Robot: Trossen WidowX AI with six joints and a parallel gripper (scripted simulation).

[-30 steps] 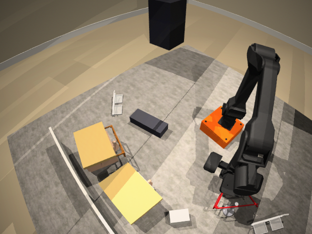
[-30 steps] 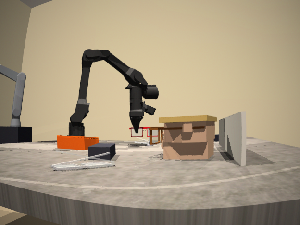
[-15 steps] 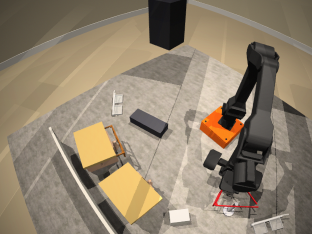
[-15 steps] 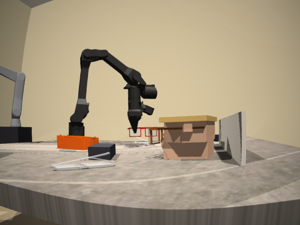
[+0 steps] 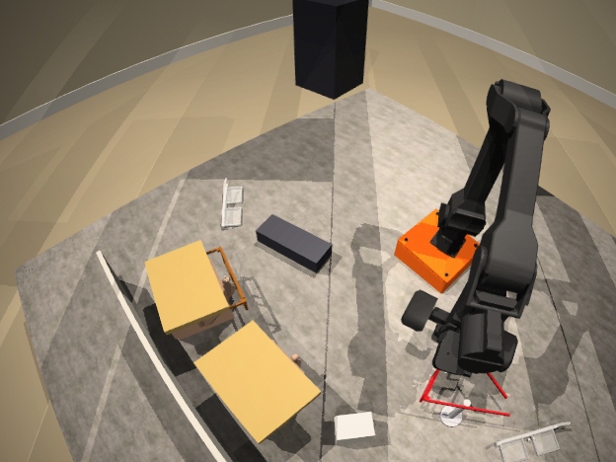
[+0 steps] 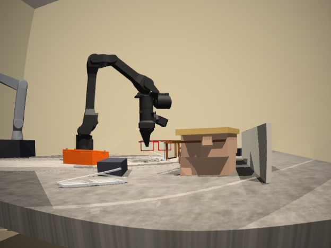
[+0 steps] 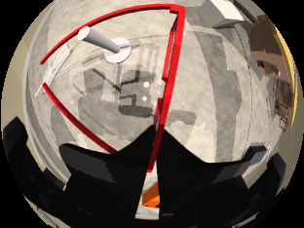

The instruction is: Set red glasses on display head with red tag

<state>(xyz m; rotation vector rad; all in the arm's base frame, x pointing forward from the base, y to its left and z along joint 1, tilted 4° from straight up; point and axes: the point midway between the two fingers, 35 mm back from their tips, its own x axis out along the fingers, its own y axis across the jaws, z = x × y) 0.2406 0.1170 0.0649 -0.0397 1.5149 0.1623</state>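
Arm [image 5: 517,198] [image 6: 91,88]: matte black to dark grey, segmented, with rounded joint housings and smooth, slab-sided links. Wrist section: thick, cylindrical barrel, with a second short drum [image 6: 163,100] alongside. A small block-shaped housing [image 5: 419,310] [image 6: 161,121] projects from the wrist on a short bracket. Jaws [image 5: 455,370] [image 6: 146,137]: black, wedge-shaped, tapering to points. Base plate [image 5: 423,263] [image 6: 77,157]: bright orange, box-like, dark screw heads visible near its corners. Markings: none legible.
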